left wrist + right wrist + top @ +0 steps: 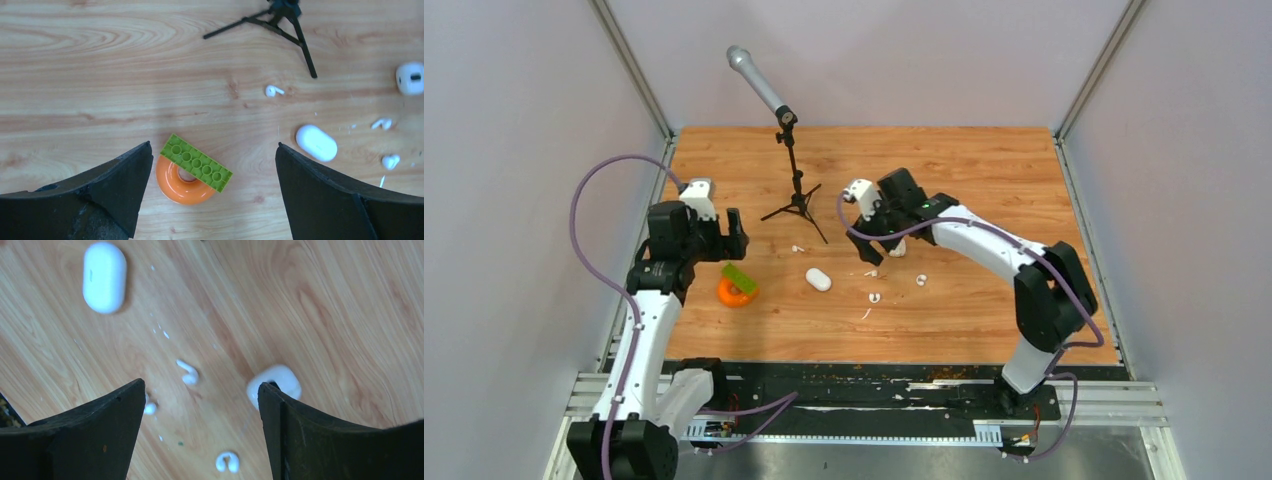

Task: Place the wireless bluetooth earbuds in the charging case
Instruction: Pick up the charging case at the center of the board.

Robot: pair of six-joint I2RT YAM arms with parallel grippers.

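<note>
Left gripper (732, 232) hangs with its jaws spread wide and empty above the orange ring (737, 292) and the green brick (737, 275) resting on it. At 3 o'clock from the ring lies the charging case (818, 280), lid shut, flat on the table (984, 170). Further toward 3 o'clock, apart from the case, the earbuds (873, 297) lie scattered. The right gripper (869, 250), likewise spread and empty, hovers over them.

I judge the buds very light, glossy and apt to squirt from a pinch, so take each low across its body. The case looks smooth and likely to slide, so grip its narrow sides.

The left wrist and top external views show an earbud (272, 90) at 11 o'clock of the case, near the tripod (285, 7). The right wrist view misses it but shows one between its own fingers, beside a rounded white square (274, 382).
</note>
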